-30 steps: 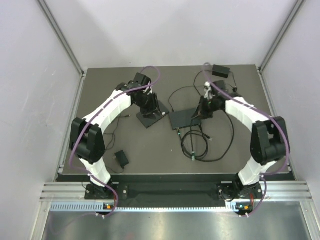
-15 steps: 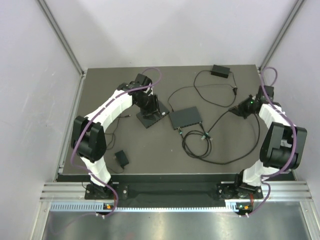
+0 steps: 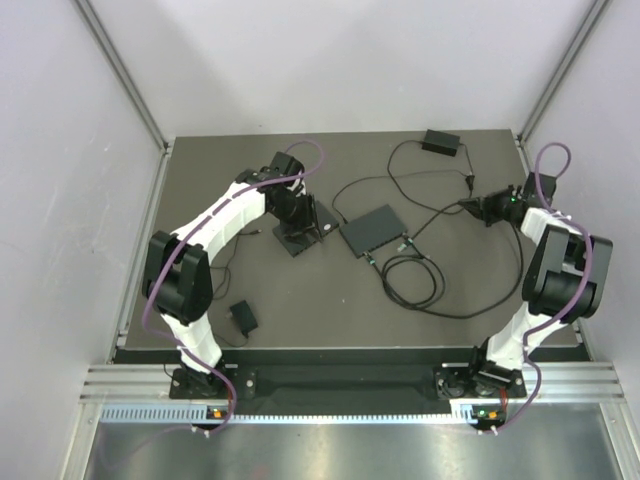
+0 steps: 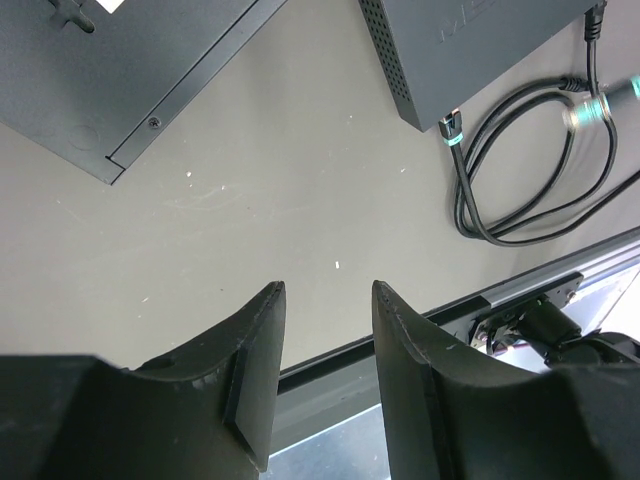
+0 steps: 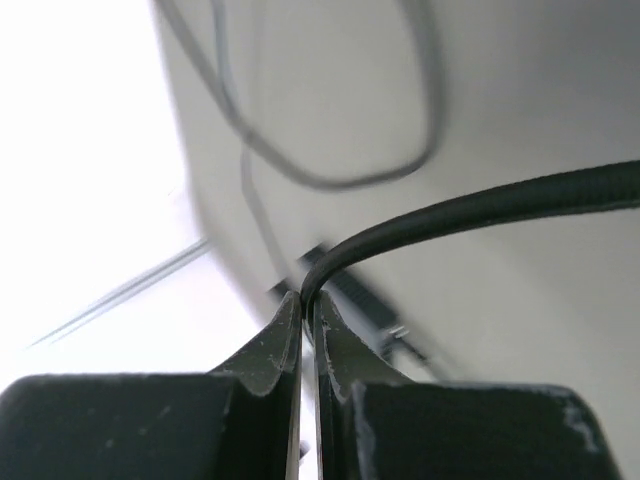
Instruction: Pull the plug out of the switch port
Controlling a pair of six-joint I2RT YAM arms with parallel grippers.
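The dark grey switch (image 3: 372, 230) lies mid-table and shows at the top of the left wrist view (image 4: 470, 40). A teal-tipped plug (image 4: 452, 128) sits at its front corner, apparently in a port. A second teal-tipped plug (image 4: 600, 100), blurred, lies beside the switch (image 3: 405, 241). My right gripper (image 3: 472, 206) is at the right side of the table, shut on the black cable (image 5: 480, 205), which runs out from between its tips (image 5: 308, 298). My left gripper (image 3: 305, 225) is open and empty (image 4: 325, 290) over bare table, left of the switch.
A black flat plate (image 3: 305, 228) (image 4: 100, 70) lies under the left gripper. Cable loops (image 3: 412, 280) lie in front of the switch. A black power brick (image 3: 441, 141) sits at the back. A small black adapter (image 3: 243, 318) lies front left.
My right arm has swung from the switch out to the right edge, dragging the cable. The switch has turned and shifted slightly, and the loops moved right. The left arm has barely moved.
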